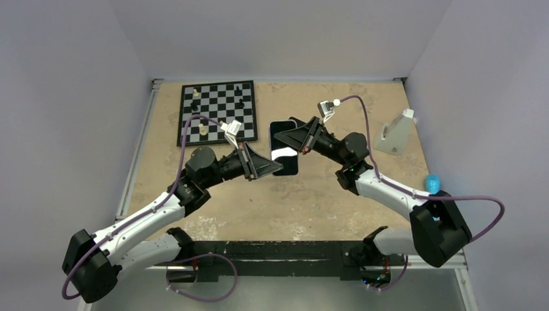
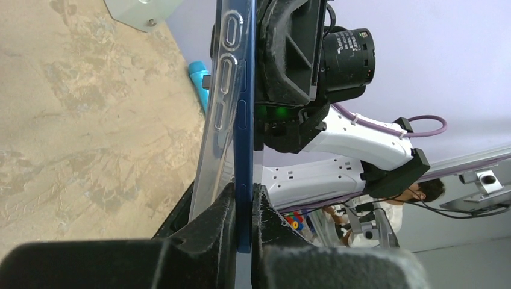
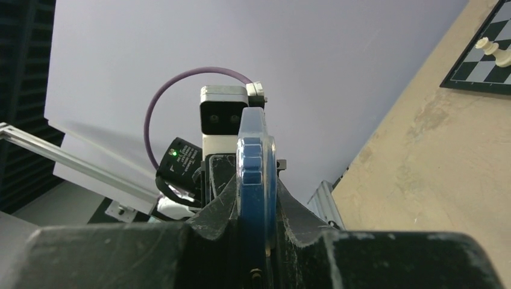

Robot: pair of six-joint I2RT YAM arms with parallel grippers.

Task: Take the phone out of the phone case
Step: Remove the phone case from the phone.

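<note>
The slim, blue-edged, black-glass phone (image 2: 244, 138) hangs mid-frame above the table (image 1: 311, 201). The left end effector (image 2: 243, 201) and right end effector (image 3: 256, 205) are clamped on opposite ends. It looks rigid, slick and breakable. The thin transparent phone case (image 2: 216, 120) flexes loose along one side, so grip there.

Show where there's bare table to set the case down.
Free: table front centre, nearer than the phone; back strip between phone and grey stand. Crowded: centre, where left gripper and right gripper clamp the phone; chessboard fills back left.
</note>
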